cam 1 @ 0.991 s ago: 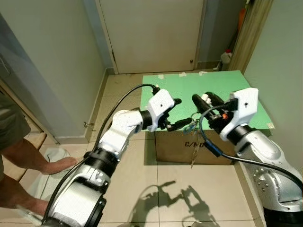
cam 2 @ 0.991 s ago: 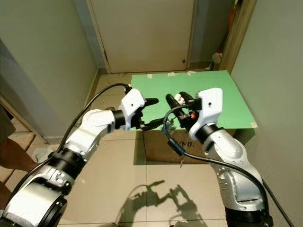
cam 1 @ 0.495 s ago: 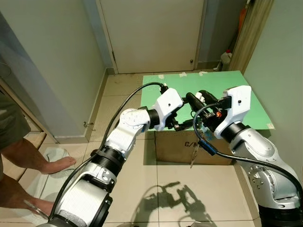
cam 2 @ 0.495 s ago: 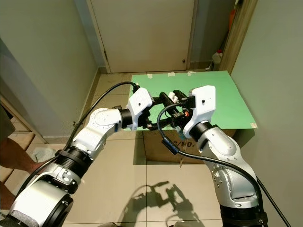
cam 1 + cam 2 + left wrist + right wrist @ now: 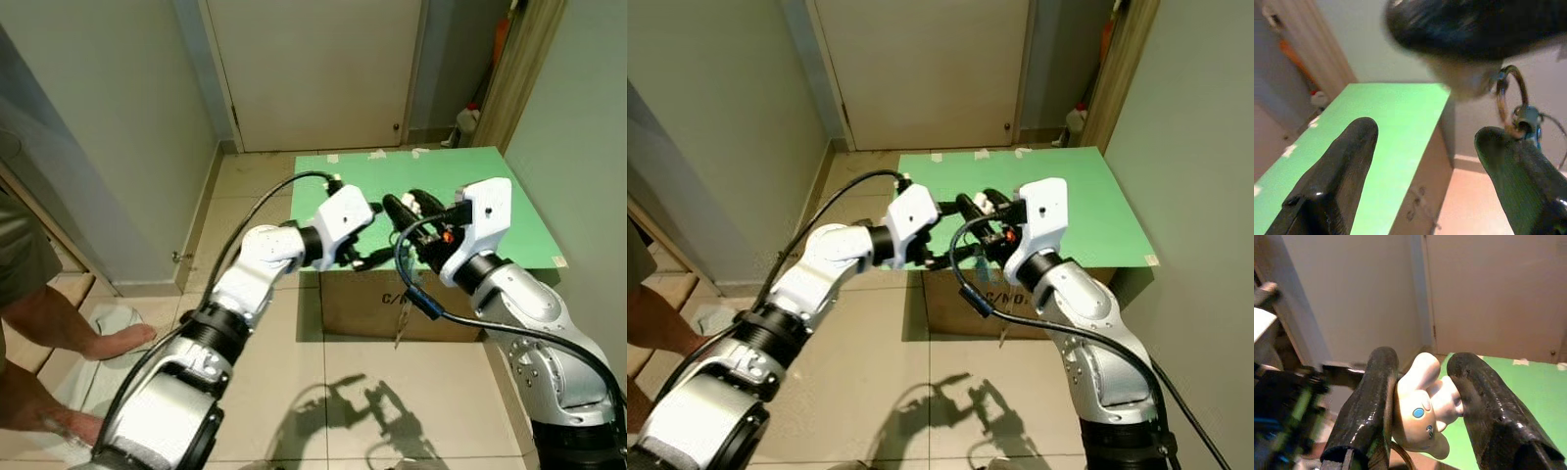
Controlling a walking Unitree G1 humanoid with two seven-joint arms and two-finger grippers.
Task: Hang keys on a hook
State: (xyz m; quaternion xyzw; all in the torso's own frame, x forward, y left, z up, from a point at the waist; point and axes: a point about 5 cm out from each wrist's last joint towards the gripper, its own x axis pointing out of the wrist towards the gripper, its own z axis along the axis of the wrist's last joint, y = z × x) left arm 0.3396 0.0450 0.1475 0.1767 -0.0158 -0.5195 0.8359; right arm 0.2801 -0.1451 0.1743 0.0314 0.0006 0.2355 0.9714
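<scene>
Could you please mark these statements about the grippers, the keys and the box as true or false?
1. The right gripper grips a white figurine. True.
2. The left gripper is shut on the key ring. False: its fingers are spread, and the ring hangs beside one of them.
3. A green board lies on the cardboard box. True.
4. The door behind stands wide open. False: it is closed.
5. A key dangles below the grippers. True.

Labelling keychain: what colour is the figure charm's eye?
Blue, on the cream figure charm; right wrist view.
</scene>
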